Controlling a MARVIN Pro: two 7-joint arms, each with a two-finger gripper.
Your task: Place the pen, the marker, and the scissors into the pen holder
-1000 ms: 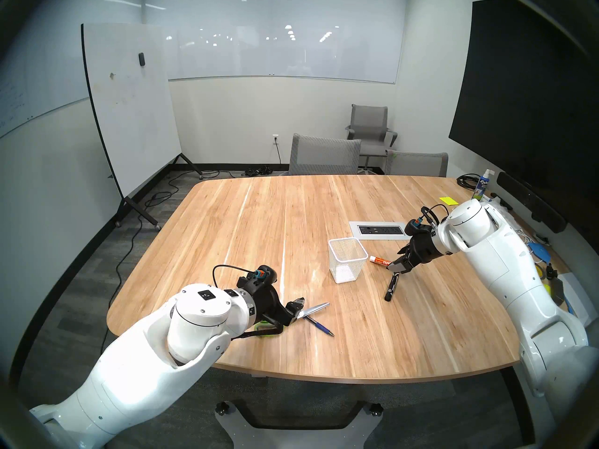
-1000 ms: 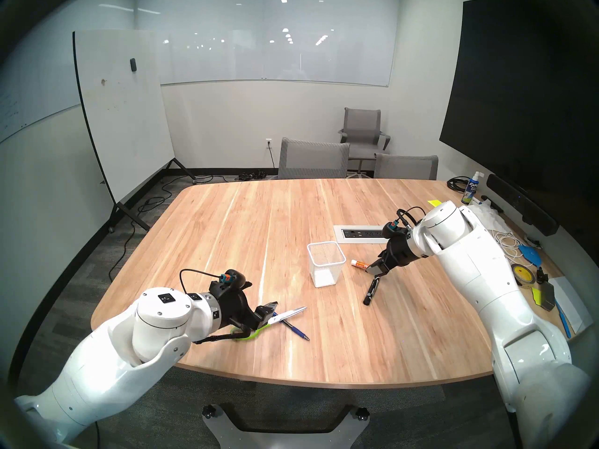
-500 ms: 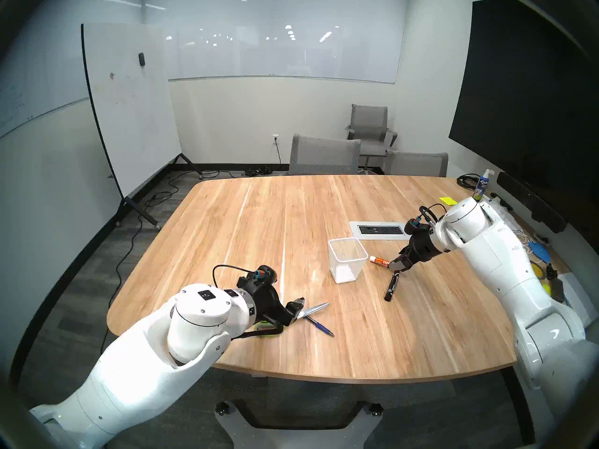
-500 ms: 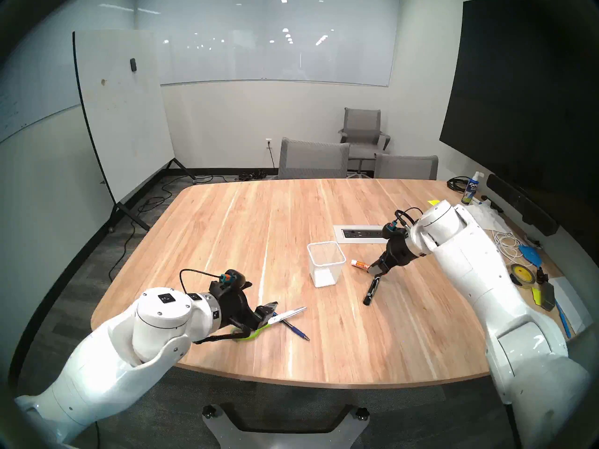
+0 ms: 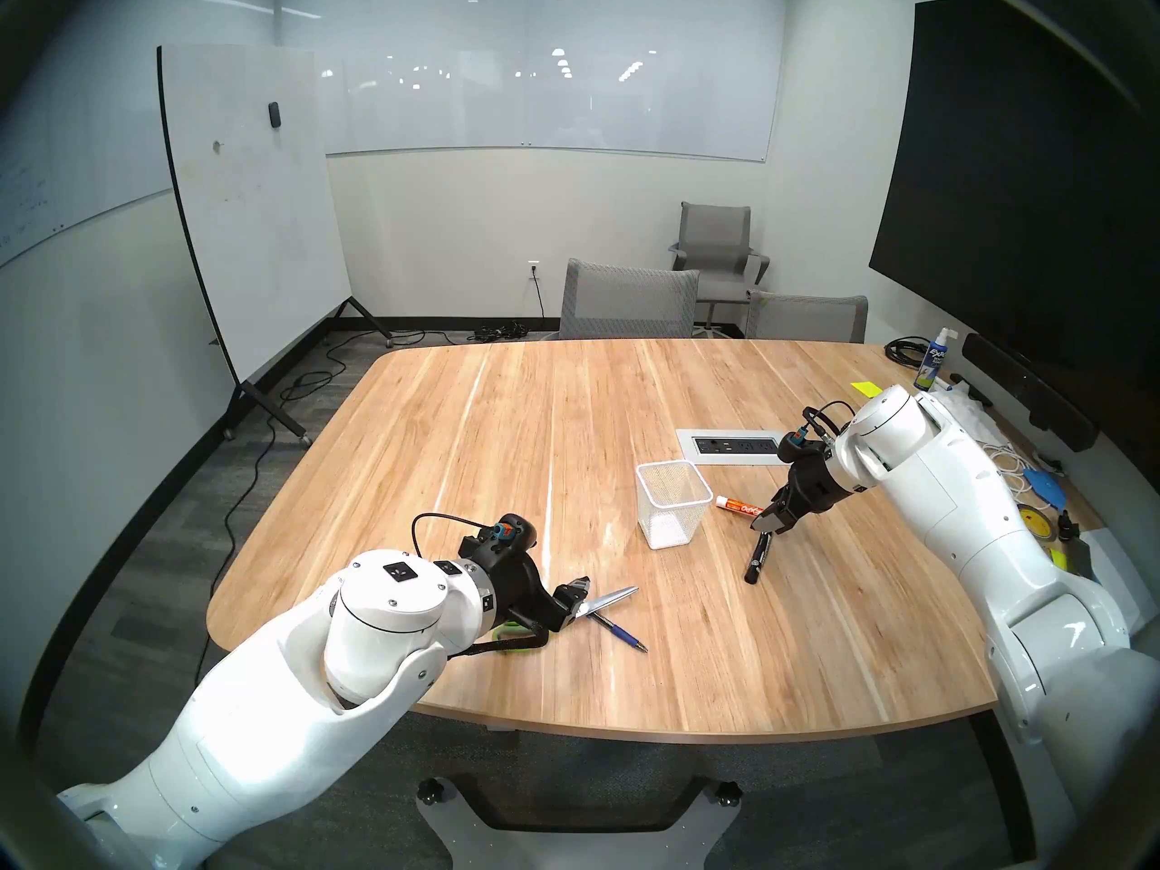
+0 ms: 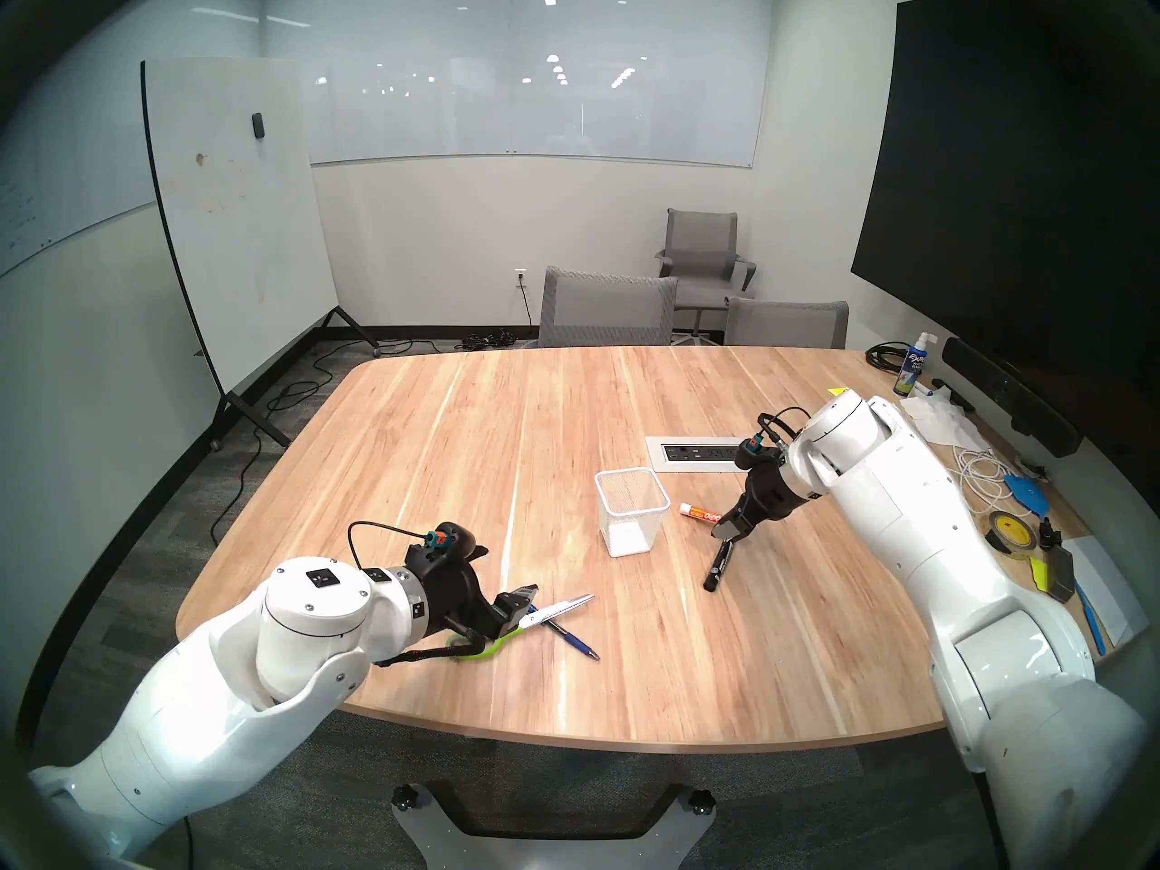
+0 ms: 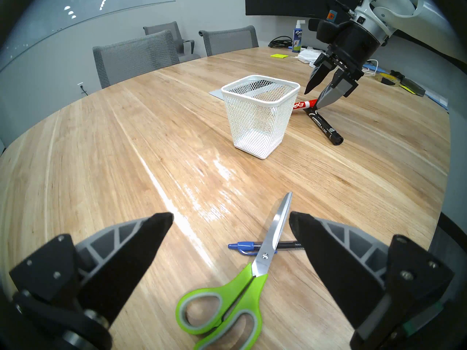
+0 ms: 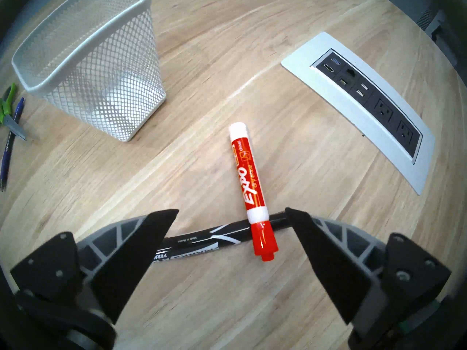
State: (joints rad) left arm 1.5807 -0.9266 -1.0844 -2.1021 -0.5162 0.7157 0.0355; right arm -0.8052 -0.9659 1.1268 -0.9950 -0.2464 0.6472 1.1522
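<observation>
Count: you have one pen holder (image 7: 261, 116), one pen (image 7: 249, 246), one pair of scissors (image 7: 235, 291), two markers and three grey mesh-backed chairs (image 5: 628, 300) beyond the table (image 5: 502, 448).
Pen holder: white wire mesh, square with rounded corners, narrowing toward its base; it stands upright near the table's middle with nothing in it.
Scissors: lime-green and grey loop handles, closed silver blades; they lie flat with the blades crossing over the pen.
Pen: slim blue ballpoint, lying flat under the scissor blades, touching them.
Markers: a thick black marker (image 8: 202, 237) and a red-and-white marker (image 8: 249, 187) printed EXPO; the red one's cap end rests across the black barrel, just beside the pen holder.
Left gripper (image 7: 231, 217): your fingers stand wide apart, holding nothing, above the scissors and pen.
Right gripper (image 8: 231, 211): spread wide and empty, hanging tilted downward over the crossing of the two markers; you cannot tell whether a fingertip touches the black barrel.
Table: pale wood planks with a glossy sheen, rounded corners.
Power strip (image 8: 366, 99): one grey rectangular panel set flush in the wood, with sockets and ports.
</observation>
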